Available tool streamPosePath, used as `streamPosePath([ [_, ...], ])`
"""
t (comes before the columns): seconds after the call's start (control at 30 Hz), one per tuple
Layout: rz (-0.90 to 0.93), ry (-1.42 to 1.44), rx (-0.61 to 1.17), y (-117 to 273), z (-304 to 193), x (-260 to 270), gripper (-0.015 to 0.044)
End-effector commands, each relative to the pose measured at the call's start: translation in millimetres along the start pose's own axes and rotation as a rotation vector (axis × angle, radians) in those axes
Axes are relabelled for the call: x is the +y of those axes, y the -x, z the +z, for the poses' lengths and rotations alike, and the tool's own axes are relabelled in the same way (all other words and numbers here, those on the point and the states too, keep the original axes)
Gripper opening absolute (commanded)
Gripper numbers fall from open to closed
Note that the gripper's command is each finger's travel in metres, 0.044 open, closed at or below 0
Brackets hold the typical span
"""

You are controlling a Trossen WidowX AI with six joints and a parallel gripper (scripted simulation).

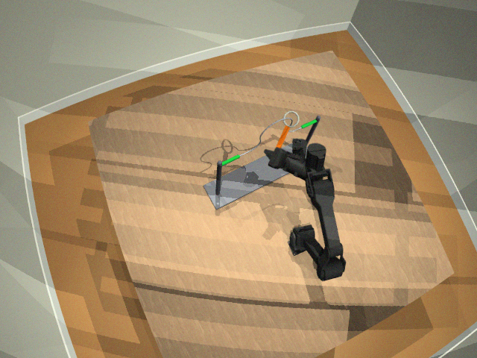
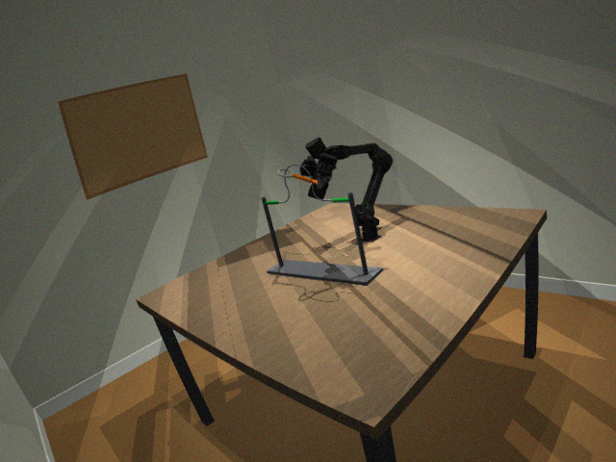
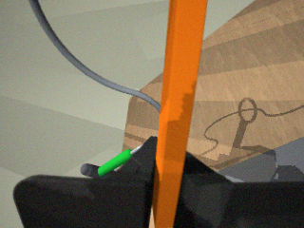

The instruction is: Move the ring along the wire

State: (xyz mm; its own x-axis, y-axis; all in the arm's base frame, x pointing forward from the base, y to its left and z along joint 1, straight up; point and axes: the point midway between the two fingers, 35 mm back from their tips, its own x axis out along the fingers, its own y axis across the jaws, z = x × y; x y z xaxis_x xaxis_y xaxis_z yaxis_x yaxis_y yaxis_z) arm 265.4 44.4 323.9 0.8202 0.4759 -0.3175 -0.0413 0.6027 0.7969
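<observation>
The orange handle (image 1: 282, 136) (image 2: 304, 177) (image 3: 180, 95) carries a thin grey ring (image 1: 291, 111) (image 2: 284, 169) at its far end. My gripper (image 1: 276, 153) (image 2: 316, 182) (image 3: 159, 142) is shut on the handle's lower end and holds it up in the air. The ring sits around the thin grey wire (image 1: 264, 133) (image 3: 71, 62), a short way from the green part (image 1: 309, 124) (image 2: 341, 199) at the post nearest the arm (image 1: 311, 133) (image 2: 359, 239). I cannot tell whether ring and wire touch. The other green part (image 1: 230, 159) (image 2: 271, 202) (image 3: 114, 162) is at the far post (image 1: 218, 179) (image 2: 273, 239). The ring is out of the wrist view.
Both posts stand on a grey base plate (image 1: 246, 180) (image 2: 308, 270) on the wooden table (image 2: 407, 278). The arm's base (image 1: 302, 240) is on the table behind the plate. A brown board (image 2: 131, 131) hangs on the wall.
</observation>
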Motion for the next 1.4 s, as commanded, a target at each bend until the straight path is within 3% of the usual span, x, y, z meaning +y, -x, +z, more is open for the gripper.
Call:
streamPosePath([
  [0.0,-0.039,0.063,-0.004,-0.5,0.9,-3.3,-0.015],
  [1.37,-0.399,0.636,-0.045,4.8,12.6,-35.7,-0.015],
])
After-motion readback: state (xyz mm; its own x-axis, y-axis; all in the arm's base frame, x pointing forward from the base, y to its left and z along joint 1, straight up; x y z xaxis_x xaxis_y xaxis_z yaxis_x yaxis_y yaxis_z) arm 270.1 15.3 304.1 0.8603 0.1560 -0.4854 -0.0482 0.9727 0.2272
